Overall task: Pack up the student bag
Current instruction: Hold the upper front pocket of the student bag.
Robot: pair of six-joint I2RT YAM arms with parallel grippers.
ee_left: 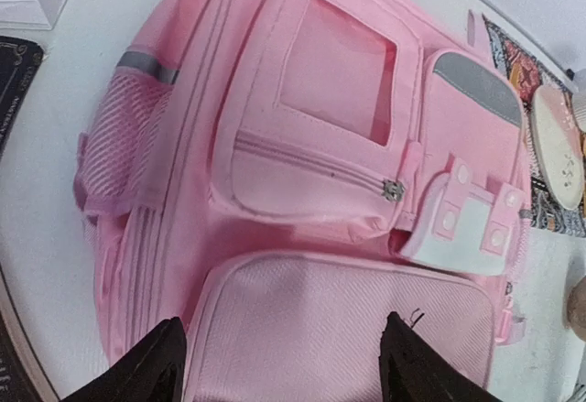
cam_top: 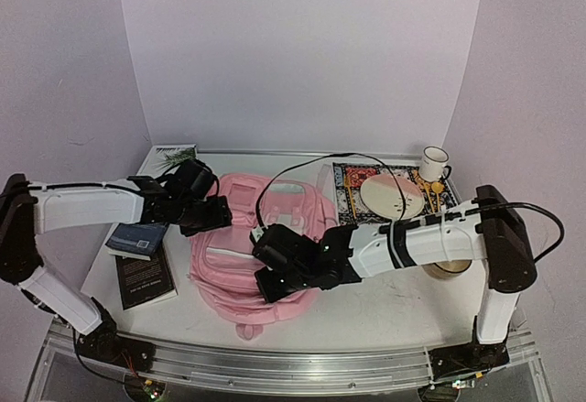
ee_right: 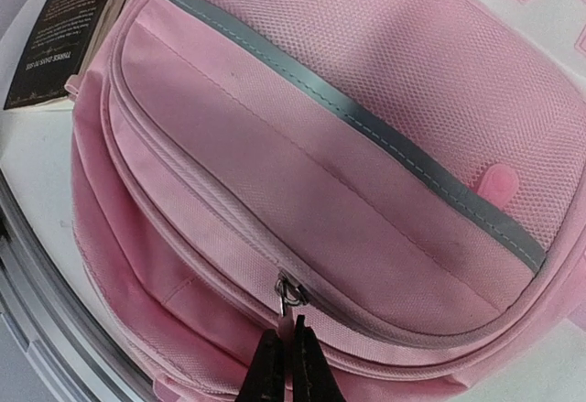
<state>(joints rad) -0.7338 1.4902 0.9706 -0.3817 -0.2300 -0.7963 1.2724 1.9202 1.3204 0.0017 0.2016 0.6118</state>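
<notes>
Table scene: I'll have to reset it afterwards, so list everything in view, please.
student bag: one, pink, centre, lying flat
black book: one, black, left of bag, near side
blue book: one, dark blue, just behind black book
white book: one, white, back left corner
mat: one, multicoloured pattern, back right
plate: one, cream, on mat
mug: one, white, behind mat's right corner
round object: one, tan, front right, partly hidden
left end effector: one, black, open over bag
right end effector: one, black, shut at bag's zip pull
</notes>
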